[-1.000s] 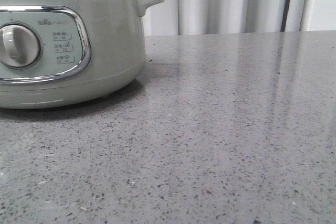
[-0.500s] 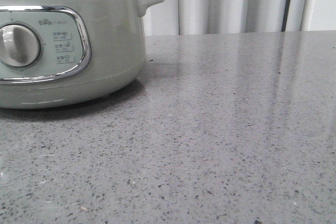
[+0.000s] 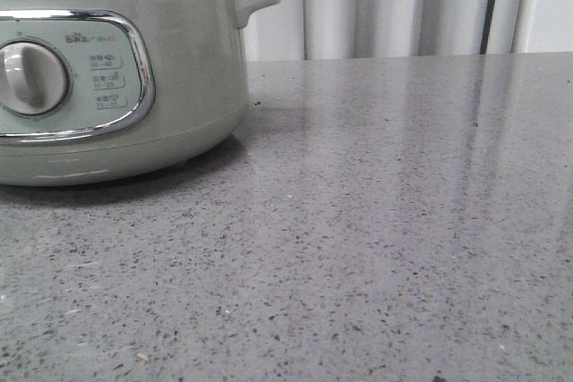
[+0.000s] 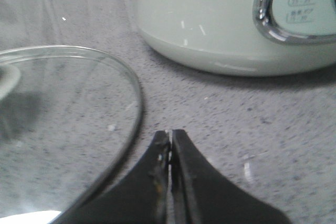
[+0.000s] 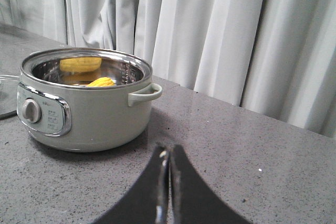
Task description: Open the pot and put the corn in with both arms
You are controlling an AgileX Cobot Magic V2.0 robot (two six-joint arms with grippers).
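Steel rim: the pot [image 5: 86, 103] stands open at the left of the right wrist view, its shiny inner wall bare of any cover.
Corn: the corn [image 5: 101, 82] lies inside the pot, a yellow tip showing just over the near rim; the second yellow patch on the far inner wall looks like its reflection in the steel, though a second cob cannot be ruled out.
Lid: a glass lid [image 4: 68, 129] lies flat on the table [image 3: 403, 221] at the left of the left wrist view, beside the pot and apart from it.
Left gripper: the left gripper [image 4: 169, 136] has its jaws pressed together on nothing, low over the table just beside the lid's edge.
Right gripper: the right gripper [image 5: 168, 153] is likewise closed and empty, well back from the pot, at the bottom centre of its view.
Front view: only the pot's side, dial and small handle [image 3: 255, 2] fill the upper left; no arm appears.
Change over the last second: nothing has moved in the front view; pot and table look the same.
Meaning for the task: judged from this, both steps look done, with lid off and corn in, and the arms seem to be at rest.
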